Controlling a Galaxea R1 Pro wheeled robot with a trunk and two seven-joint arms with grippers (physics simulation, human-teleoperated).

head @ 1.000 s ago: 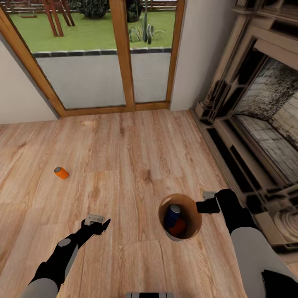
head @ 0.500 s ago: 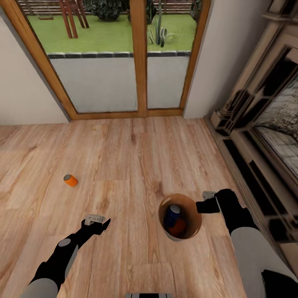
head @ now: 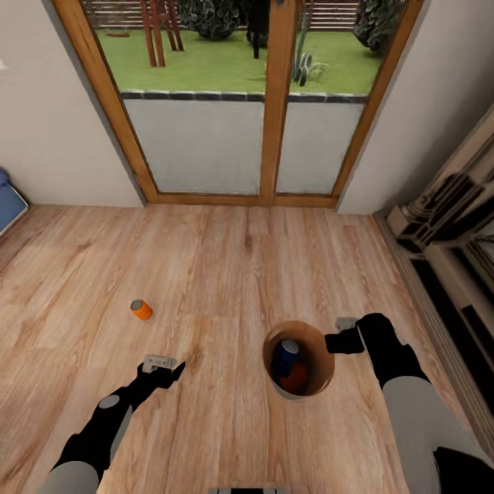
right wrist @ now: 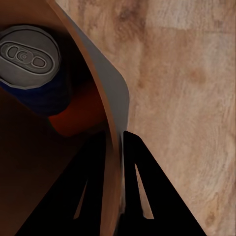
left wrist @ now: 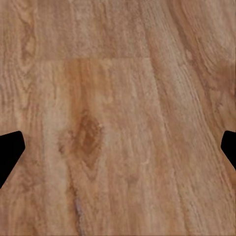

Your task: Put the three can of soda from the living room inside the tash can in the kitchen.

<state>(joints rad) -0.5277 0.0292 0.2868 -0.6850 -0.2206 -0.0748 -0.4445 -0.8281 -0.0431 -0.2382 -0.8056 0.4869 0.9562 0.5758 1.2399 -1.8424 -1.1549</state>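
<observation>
risk: i'm carrying the bin point(head: 322, 350) by its rim, right gripper point(right wrist: 115, 147) fingers pinching the wall, blue can point(head: 287, 355) and orange can point(head: 298, 377) inside; it's liable to tip. left gripper point(head: 161, 369) is hovering wide, empty; the last orange can point(head: 140, 309) is lying on the floor point(head: 226, 274).

Left gripper point(head: 167, 371) spread wide, right gripper point(head: 334, 341) clamped, arms forward

No words, labels, brands or numbers can be read anywhere, not even on the blue can point(right wrist: 30, 66) or the orange can point(head: 141, 309) on the floor.
</observation>
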